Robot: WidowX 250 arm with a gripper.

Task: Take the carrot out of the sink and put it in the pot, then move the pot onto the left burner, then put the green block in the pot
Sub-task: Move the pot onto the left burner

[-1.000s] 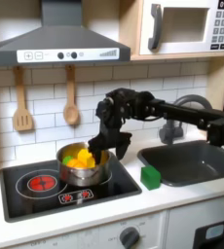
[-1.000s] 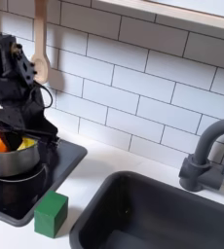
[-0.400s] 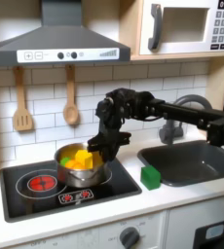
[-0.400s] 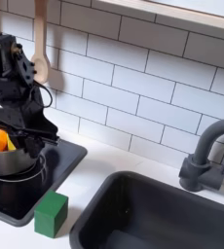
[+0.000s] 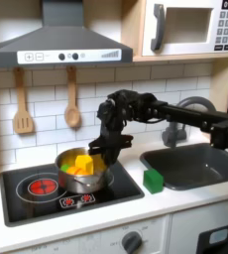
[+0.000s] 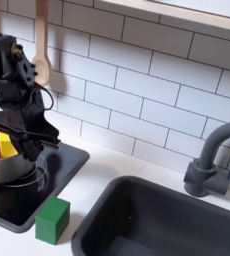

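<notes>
Pot (image 5: 82, 172) rim pinched in the tool (image 5: 103, 152).

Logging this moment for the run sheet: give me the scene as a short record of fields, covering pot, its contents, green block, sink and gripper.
pot: steel pot on the black stovetop, over the burner on the first exterior view's right
contents: orange carrot and yellow block inside
green block: green block on the white counter, between stovetop and sink
sink: dark sink, nothing seen in it
gripper: gripper at the pot's rim; whether the jaws grip it cannot be told
</notes>
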